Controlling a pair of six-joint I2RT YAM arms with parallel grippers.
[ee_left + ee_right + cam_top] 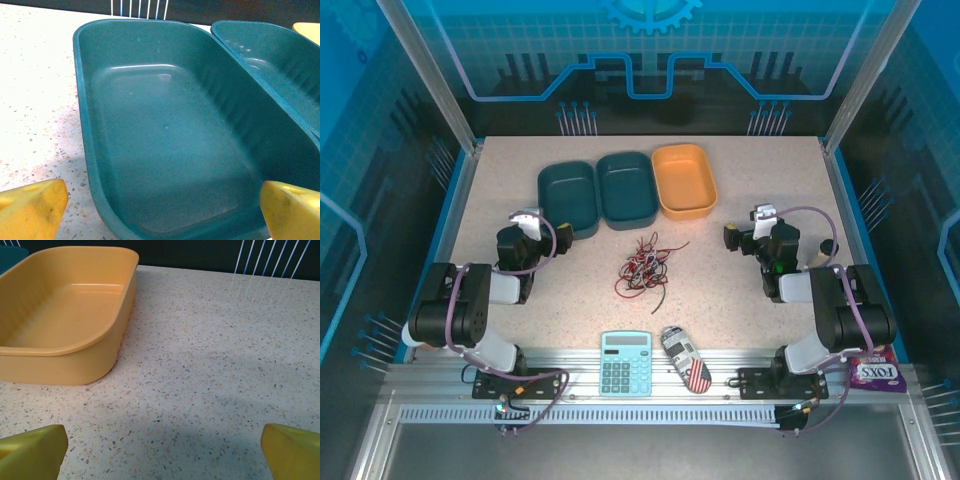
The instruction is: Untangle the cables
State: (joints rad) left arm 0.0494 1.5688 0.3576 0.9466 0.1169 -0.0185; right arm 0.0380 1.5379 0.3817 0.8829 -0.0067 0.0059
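Cables [642, 265]: lying tangled mid-table [720, 300], between both arms; red and black strands too fine to separate
Left claw [161, 212]: gaping apart, empty; fingertips cut off by frame; facing teal tray [82, 90]
Right claw [161, 452]: gaping apart, empty; facing bare table beside orange tray [65, 357]

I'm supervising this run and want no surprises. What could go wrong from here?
1. The cables lie in one dense red-and-black knot; an open tool pinching it may grab several strands and tighten it.
2. The left tool sits close to the left teal tray; swinging toward the pile could bump it.
3. Pulled strands might drag toward the calculator.
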